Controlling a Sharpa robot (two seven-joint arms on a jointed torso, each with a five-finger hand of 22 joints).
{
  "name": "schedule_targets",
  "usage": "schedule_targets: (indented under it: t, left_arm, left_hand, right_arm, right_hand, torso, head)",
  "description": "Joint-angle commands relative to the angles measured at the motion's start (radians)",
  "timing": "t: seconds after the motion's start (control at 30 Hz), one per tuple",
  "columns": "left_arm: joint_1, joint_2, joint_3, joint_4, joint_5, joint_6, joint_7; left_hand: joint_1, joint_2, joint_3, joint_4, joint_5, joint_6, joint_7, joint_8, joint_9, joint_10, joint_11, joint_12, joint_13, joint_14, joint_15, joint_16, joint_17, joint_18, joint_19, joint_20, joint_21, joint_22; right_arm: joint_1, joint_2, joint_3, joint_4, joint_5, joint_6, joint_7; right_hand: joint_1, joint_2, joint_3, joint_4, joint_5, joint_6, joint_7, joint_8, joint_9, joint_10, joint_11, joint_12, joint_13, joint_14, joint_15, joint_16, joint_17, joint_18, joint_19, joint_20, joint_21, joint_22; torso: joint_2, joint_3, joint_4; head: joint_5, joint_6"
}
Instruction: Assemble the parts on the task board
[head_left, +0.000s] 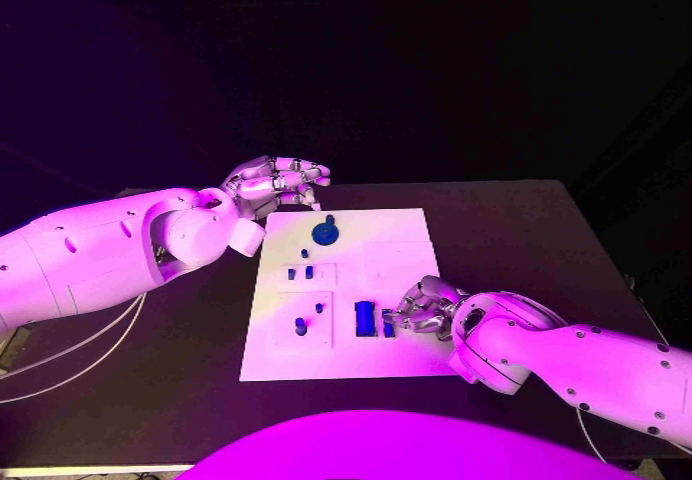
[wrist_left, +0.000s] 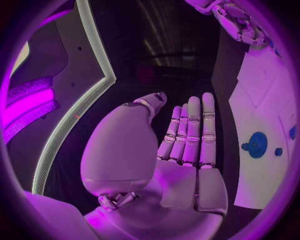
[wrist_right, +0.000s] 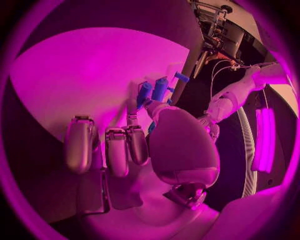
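Right hand (head_left: 421, 308) fingering blue pieces (head_left: 365, 318) lower right of board (head_left: 404, 250), grip unclear; left hand (head_left: 277, 184) empty, fingers straight, upper left; best seated squarely, gently.

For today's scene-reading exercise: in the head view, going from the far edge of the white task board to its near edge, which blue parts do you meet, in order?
Round blue part → pair of small blue pegs → small blue pieces on the left, level with the tall blue blocks at the right hand.
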Motion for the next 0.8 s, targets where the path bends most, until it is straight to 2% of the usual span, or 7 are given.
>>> schedule_targets:
  t: [0.03,0.23,0.4,0.5,0.6,0.8]
  left_arm:
    - [0.001,0.002,0.001,0.001,-0.002,0.014,0.001]
    - [0.001,0.002,0.001,-0.001,-0.002,0.015,0.000]
    - [0.001,0.002,0.001,-0.002,-0.002,0.016,-0.001]
    - [0.001,0.001,0.001,-0.002,-0.002,0.016,-0.001]
    - [0.001,0.000,0.001,-0.002,-0.002,0.016,-0.001]
    - [0.000,0.000,0.001,-0.003,-0.002,0.016,-0.001]
  left_hand:
    - [0.001,0.012,-0.002,0.004,0.003,-0.008,0.004,0.004,-0.001,-0.007,0.002,0.003,-0.001,-0.007,0.001,0.001,-0.001,0.005,0.005,0.001,-0.005,-0.001]
    - [0.001,0.012,-0.002,0.004,0.003,-0.008,0.004,0.004,-0.001,-0.007,0.002,0.003,-0.001,-0.007,0.001,0.001,-0.001,0.005,0.005,0.001,-0.005,-0.001]
    - [0.001,0.012,-0.002,0.004,0.003,-0.008,0.004,0.004,-0.001,-0.007,0.002,0.003,-0.001,-0.007,0.001,0.001,-0.001,0.005,0.005,0.001,-0.005,-0.001]
    - [0.000,0.013,-0.003,0.006,0.003,-0.008,0.005,0.004,-0.001,-0.007,0.003,0.004,-0.001,-0.008,0.001,0.001,-0.001,0.005,0.006,0.001,-0.006,-0.002]
    - [0.000,0.013,-0.003,0.006,0.003,-0.008,0.005,0.004,-0.001,-0.007,0.003,0.004,-0.001,-0.008,0.001,0.001,-0.001,0.005,0.006,0.001,-0.006,-0.002]
    - [0.000,0.013,-0.003,0.006,0.003,-0.008,0.005,0.004,-0.001,-0.007,0.003,0.004,-0.001,-0.008,0.001,0.001,-0.001,0.005,0.006,0.001,-0.006,-0.002]
  right_arm:
    - [-0.002,0.001,0.000,0.000,-0.021,0.004,0.017]
    - [-0.004,-0.015,0.000,0.019,-0.055,-0.030,0.040]
    - [-0.005,-0.045,0.000,0.054,-0.076,-0.053,0.074]
    - [-0.005,-0.062,0.000,0.073,-0.080,-0.041,0.087]
    - [-0.005,-0.080,0.000,0.091,-0.078,-0.006,0.099]
    - [-0.014,-0.094,0.000,0.108,-0.073,0.037,0.110]
  right_hand:
    - [-0.010,-0.003,-0.004,0.001,-0.005,-0.002,0.001,-0.006,-0.001,0.036,-0.003,0.002,0.172,0.093,-0.002,0.002,0.198,-0.009,0.029,-0.005,-0.006,0.194]
    - [-0.022,-0.008,-0.011,0.001,-0.005,-0.003,0.002,-0.005,0.001,0.035,-0.003,0.001,0.172,0.093,-0.002,0.001,0.198,-0.008,0.028,-0.005,-0.009,0.194]
    - [-0.047,-0.018,-0.026,0.002,-0.006,-0.004,0.003,-0.005,0.003,0.035,-0.002,0.001,0.172,0.093,-0.002,0.001,0.198,-0.008,0.028,-0.004,-0.008,0.194]
    - [-0.052,-0.023,-0.030,0.002,-0.006,-0.004,0.003,-0.005,0.003,0.035,-0.002,0.001,0.172,0.093,-0.002,0.002,0.199,-0.008,0.028,-0.004,-0.008,0.194]
    - [-0.050,-0.033,-0.036,-0.003,-0.005,-0.005,0.002,-0.005,0.004,0.035,-0.003,0.000,0.172,0.093,-0.002,0.002,0.201,-0.009,0.028,-0.004,-0.006,0.194]
    - [-0.035,-0.035,-0.034,-0.009,-0.003,-0.006,0.001,-0.004,0.005,0.034,-0.004,-0.001,0.171,0.094,-0.002,0.003,0.202,-0.009,0.028,-0.005,-0.005,0.194]
  torso:
    - [0.000,-0.0003,-0.0005]
    - [0.000,0.0006,0.0000]
    - [-0.001,-0.0004,-0.0001]
    - [-0.001,-0.0008,-0.0005]
    - [0.000,-0.0006,-0.0016]
    - [-0.002,-0.0005,-0.0038]
  head:
    - [-0.001,0.000]
    - [0.001,0.000]
    - [0.004,0.000]
    - [0.004,0.000]
    - [0.005,0.000]
    - [0.004,0.000]
